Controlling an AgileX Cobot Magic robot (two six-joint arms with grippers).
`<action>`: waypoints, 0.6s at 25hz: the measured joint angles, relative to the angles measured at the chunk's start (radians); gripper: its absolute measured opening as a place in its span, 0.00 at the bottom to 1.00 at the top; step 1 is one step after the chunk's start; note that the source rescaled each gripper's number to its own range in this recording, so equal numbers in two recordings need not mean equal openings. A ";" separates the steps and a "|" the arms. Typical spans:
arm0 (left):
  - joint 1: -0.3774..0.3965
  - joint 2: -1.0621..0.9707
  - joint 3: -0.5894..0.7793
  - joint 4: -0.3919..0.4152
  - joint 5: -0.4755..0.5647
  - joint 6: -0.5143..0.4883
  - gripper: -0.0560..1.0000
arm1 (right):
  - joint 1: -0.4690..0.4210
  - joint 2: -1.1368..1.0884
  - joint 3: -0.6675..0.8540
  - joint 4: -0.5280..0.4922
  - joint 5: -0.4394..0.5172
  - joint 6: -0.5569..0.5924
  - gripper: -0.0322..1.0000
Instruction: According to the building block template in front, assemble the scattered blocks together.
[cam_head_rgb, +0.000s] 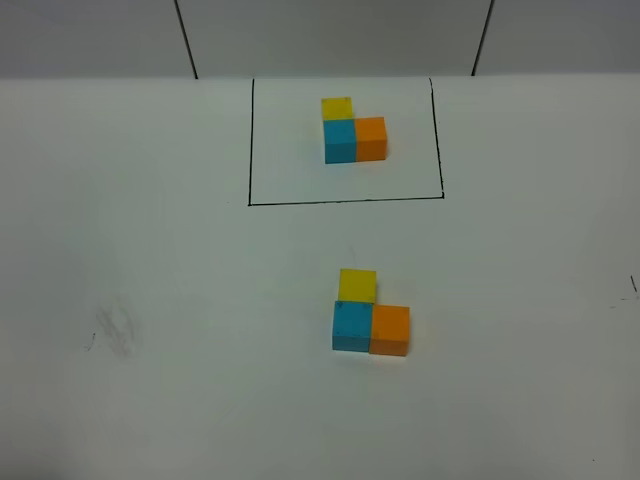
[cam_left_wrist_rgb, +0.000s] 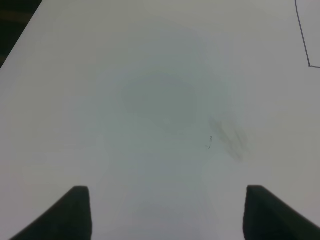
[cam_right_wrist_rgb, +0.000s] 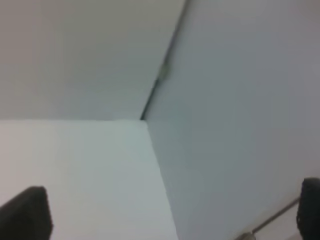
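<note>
Scattered blocks sit on the white table (cam_head_rgb: 150, 400), nearer the camera than the template and slightly right of centre. Three cubes, pressed together in an L. Cyan cube (cam_head_rgb: 351, 327) at the corner; yellow cube (cam_head_rgb: 357, 285) touching its far side; orange cube (cam_head_rgb: 390, 330) touching its right side. One arm of the L runs away from the camera, the other runs to the right; both arms equal, so no long axis. The yellow cube looks shifted a little to the right of the cyan one's edge.

Building block template (cam_head_rgb: 353, 132) lies farther back, inside a thin black drawn rectangle (cam_head_rgb: 345, 201). Same L, same colours in the same places: yellow at the far end, cyan at the corner, orange to the right. The two clusters point the same way and are well apart.

Faint grey smudge (cam_head_rgb: 115, 330) on the table to the left, also seen in the left wrist view.

Left end effector (cam_left_wrist_rgb: 165, 212): fingers spread wide, nothing between them, bare table below. Right end effector (cam_right_wrist_rgb: 167, 212): fingers also wide apart, holding nothing, facing a wall seam (cam_right_wrist_rgb: 160, 75) and table edge.
</note>
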 joint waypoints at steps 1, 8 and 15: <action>0.000 0.000 0.000 0.000 0.000 0.000 0.48 | 0.007 -0.019 0.000 0.041 0.005 -0.047 1.00; 0.000 0.000 0.000 0.000 0.000 0.000 0.48 | 0.020 -0.151 0.110 0.159 0.006 -0.150 1.00; 0.000 0.000 0.000 0.000 0.000 0.000 0.48 | 0.020 -0.379 0.372 0.266 -0.013 -0.157 0.99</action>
